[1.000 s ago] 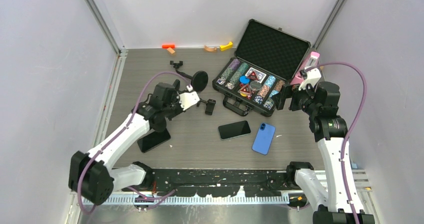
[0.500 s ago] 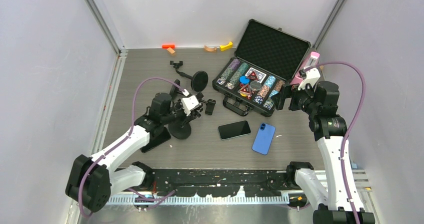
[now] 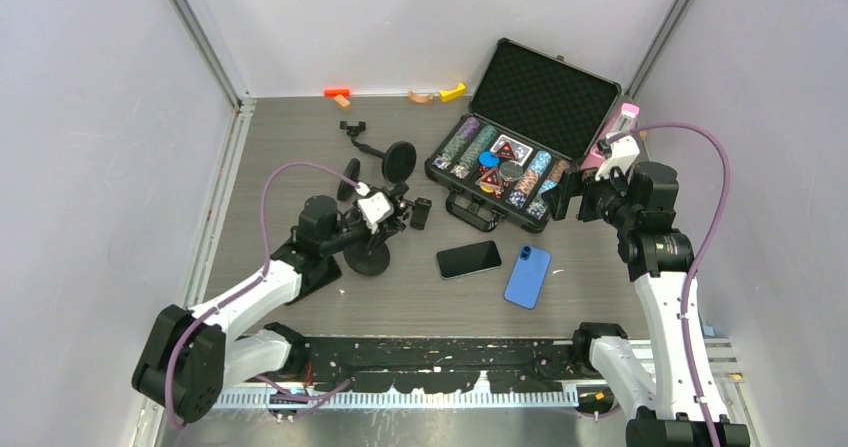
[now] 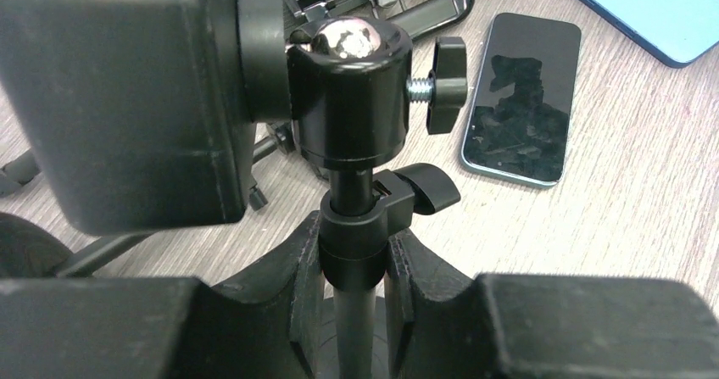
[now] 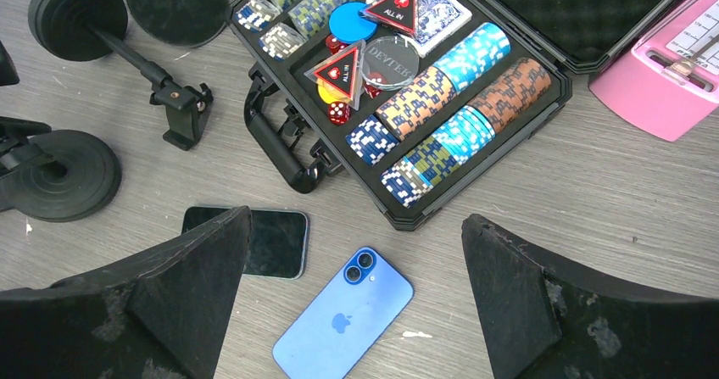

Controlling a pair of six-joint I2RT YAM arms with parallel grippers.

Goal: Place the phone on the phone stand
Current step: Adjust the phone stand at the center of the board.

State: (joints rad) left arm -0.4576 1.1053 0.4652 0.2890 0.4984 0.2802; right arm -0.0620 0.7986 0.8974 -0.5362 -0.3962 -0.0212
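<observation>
Phone (image 3: 469,259) is lying flat beside the blue phone (image 3: 527,276), untouched; the left gripper (image 4: 356,269), clamping the phone stand (image 3: 368,260) by its pole, is bringing it upright and closer, while the right gripper (image 3: 565,195) is waiting, jaws apart

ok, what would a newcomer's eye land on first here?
The open case of colourful poker chips at the back, right of centre, its lid tipped back. Next, the left tool, clamped around the pole of the phone stand at centre-left. Just right of it, two phones lie flat: a black phone screen up and a blue phone back up.
</observation>
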